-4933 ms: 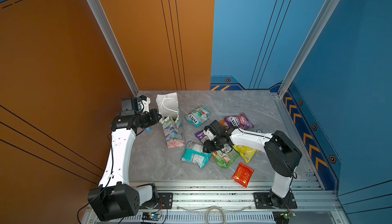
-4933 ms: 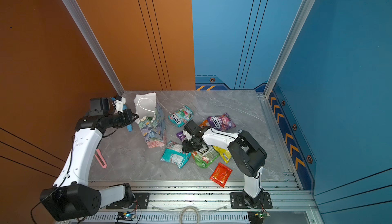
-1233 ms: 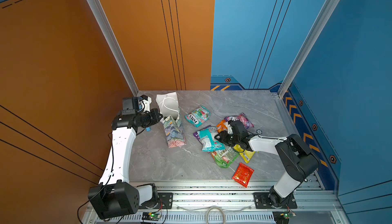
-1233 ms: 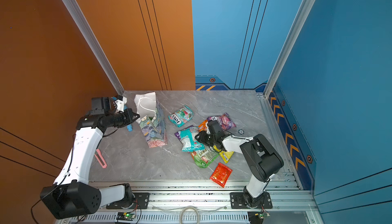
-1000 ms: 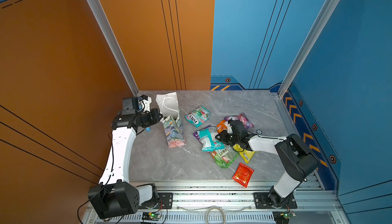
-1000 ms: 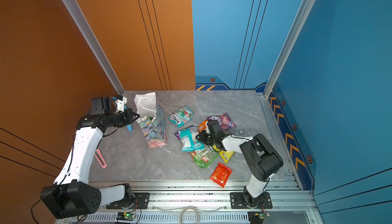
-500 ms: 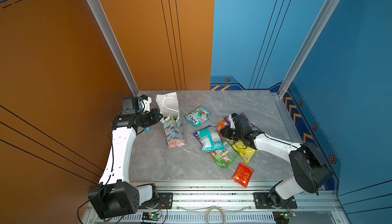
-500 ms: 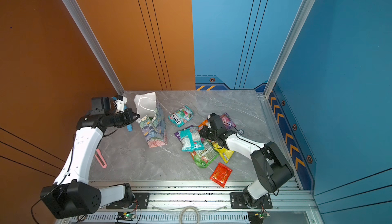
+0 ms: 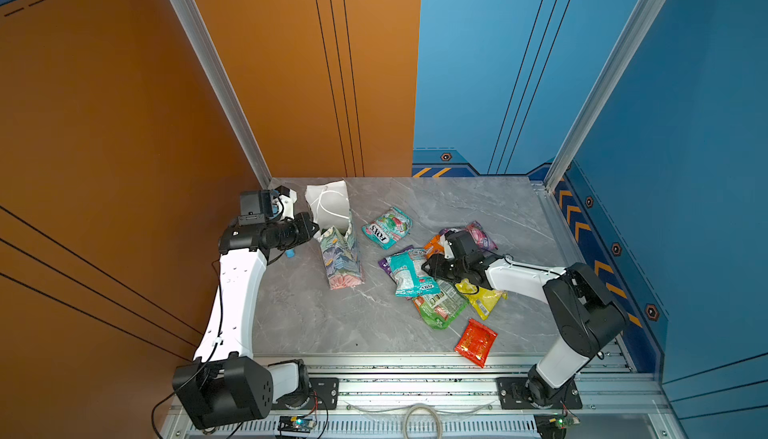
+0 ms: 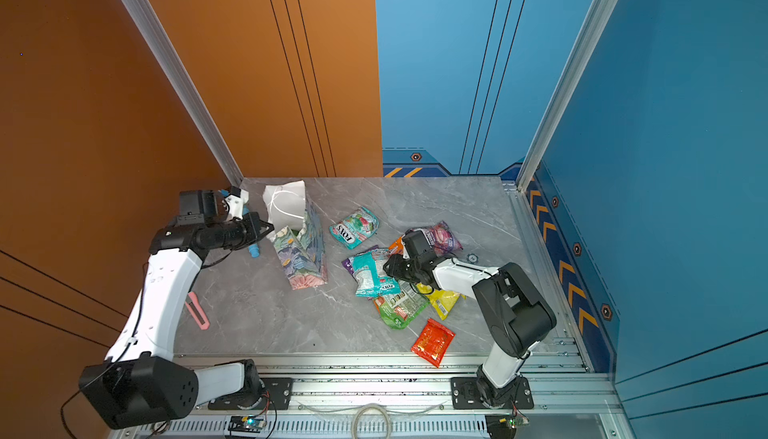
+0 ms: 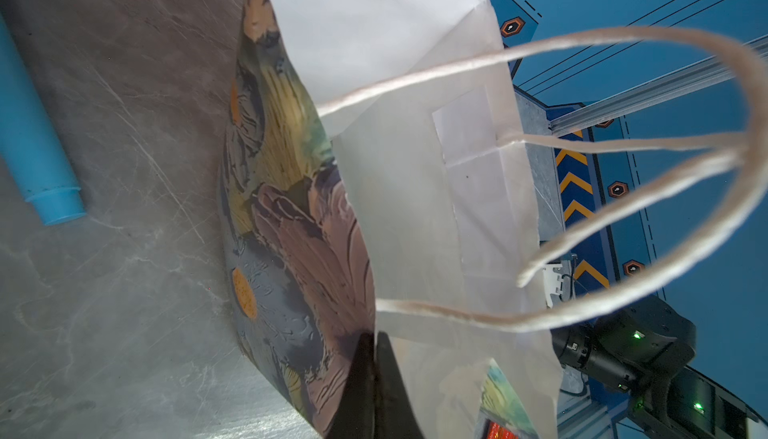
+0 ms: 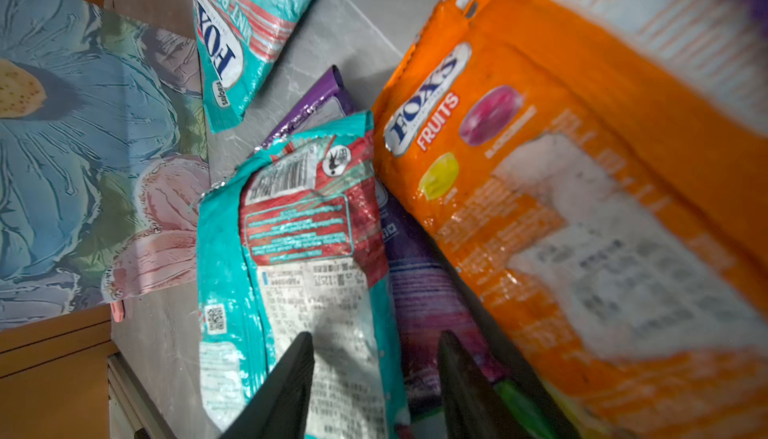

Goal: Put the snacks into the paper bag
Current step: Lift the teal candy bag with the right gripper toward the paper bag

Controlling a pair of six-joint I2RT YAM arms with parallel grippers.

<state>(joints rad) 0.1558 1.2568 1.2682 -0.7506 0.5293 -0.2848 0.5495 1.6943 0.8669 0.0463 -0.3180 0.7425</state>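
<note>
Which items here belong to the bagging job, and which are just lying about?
Job: paper bag, teal FOX'S packet, face-down teal packet, purple packet, orange packet, green packet, yellow packet, red packet.
Lying about: light-blue stick, pink object.

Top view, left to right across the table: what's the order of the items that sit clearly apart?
Light-blue stick → paper bag → face-up teal FOX'S packet → red packet

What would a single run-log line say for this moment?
left gripper: shut on paper bag rim | right gripper: open, at teal packet | packet: lying on table, not yet gripped
</note>
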